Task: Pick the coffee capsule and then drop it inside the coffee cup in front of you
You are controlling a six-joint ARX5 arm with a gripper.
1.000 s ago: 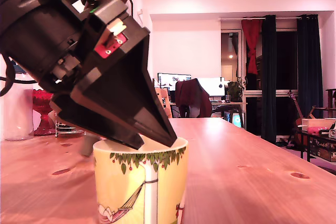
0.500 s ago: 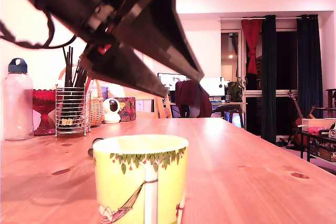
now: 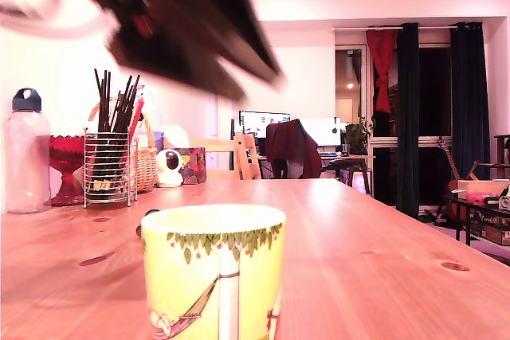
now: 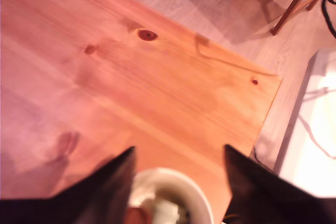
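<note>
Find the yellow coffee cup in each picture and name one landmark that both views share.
Exterior view: the coffee cup stands at the bottom, left of centre, cut off by the lower edge.
Wrist view: its rim shows at the bottom edge, between the gripper fingers.
Shared landmark: the wooden table, with dark knots.

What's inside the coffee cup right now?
In the wrist view, the coffee cup holds something blurry, with a reddish-brown shape near its rim, possibly the capsule; I cannot tell. The open end effector frames it. The exterior view shows only the cup's outside wall.
</note>
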